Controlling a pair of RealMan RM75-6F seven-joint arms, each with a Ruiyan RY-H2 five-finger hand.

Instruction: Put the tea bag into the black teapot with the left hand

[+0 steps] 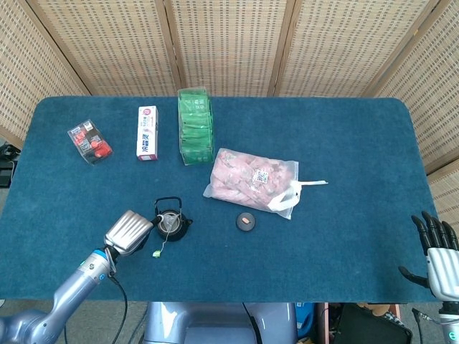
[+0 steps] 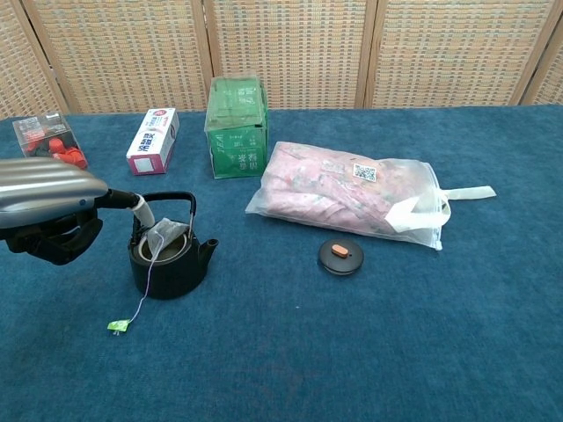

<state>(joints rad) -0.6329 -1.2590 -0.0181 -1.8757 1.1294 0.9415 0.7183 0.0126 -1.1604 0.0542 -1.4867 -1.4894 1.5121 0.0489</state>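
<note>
Black round teapot on blue felt, papery tea bag resting inside it.
Left hand beside it, metallic, one finger extended, holding nothing; string and green tag trail out; right hand spread.
</note>
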